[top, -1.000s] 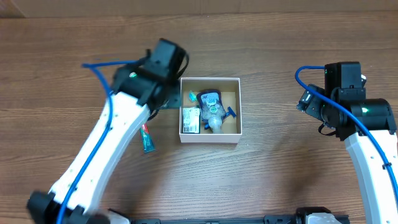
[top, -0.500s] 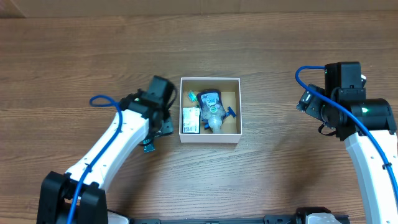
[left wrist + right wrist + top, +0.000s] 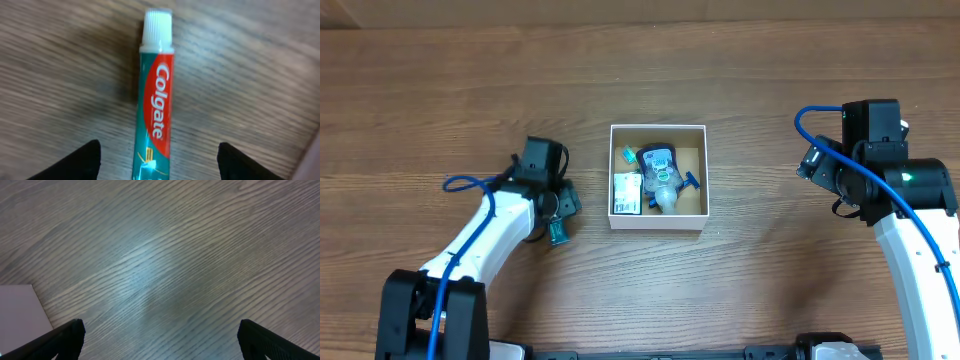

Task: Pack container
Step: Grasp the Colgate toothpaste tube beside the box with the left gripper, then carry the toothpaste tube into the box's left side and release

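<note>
The container [image 3: 658, 221] is a shallow white box with a brown inside at the table's middle. It holds a small clear bottle with green liquid [image 3: 628, 155], a blue pouch [image 3: 660, 162], a small white packet [image 3: 627, 192] and a blue-handled item [image 3: 691, 181]. A teal and red Colgate toothpaste tube [image 3: 155, 105] lies flat on the wood left of the box; its end shows overhead [image 3: 558, 235]. My left gripper [image 3: 157, 162] is open, its fingers either side of the tube. My right gripper [image 3: 160, 337] is open and empty over bare wood right of the box.
The table is dark wood. A corner of the white box [image 3: 20, 315] shows at the left edge of the right wrist view. Blue cables run along both arms.
My left arm has swung down and left from beside the box's left wall to over the toothpaste tube. The right arm has not moved.
</note>
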`<control>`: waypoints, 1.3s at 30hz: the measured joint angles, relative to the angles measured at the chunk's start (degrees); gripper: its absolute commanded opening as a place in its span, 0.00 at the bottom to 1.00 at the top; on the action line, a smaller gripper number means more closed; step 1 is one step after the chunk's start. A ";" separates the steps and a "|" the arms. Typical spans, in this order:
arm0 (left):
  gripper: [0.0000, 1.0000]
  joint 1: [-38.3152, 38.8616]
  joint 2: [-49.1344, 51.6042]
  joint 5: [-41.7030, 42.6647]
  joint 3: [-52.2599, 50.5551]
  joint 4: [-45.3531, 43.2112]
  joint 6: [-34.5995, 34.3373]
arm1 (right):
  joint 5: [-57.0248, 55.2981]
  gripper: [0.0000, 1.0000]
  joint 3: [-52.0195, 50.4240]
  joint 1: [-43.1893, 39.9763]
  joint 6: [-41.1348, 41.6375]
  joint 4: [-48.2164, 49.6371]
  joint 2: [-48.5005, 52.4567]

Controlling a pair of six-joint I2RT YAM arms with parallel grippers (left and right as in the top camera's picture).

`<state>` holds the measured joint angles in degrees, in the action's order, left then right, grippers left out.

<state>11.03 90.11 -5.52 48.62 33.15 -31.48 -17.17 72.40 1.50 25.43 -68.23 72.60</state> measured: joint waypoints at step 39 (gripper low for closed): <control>0.05 0.00 -0.66 2.43 1.40 3.30 3.17 | 0.00 1.00 0.00 0.00 0.00 -0.04 0.00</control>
<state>11.03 89.45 -3.09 50.02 36.45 -28.32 -17.17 72.40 1.50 25.43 -68.27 72.60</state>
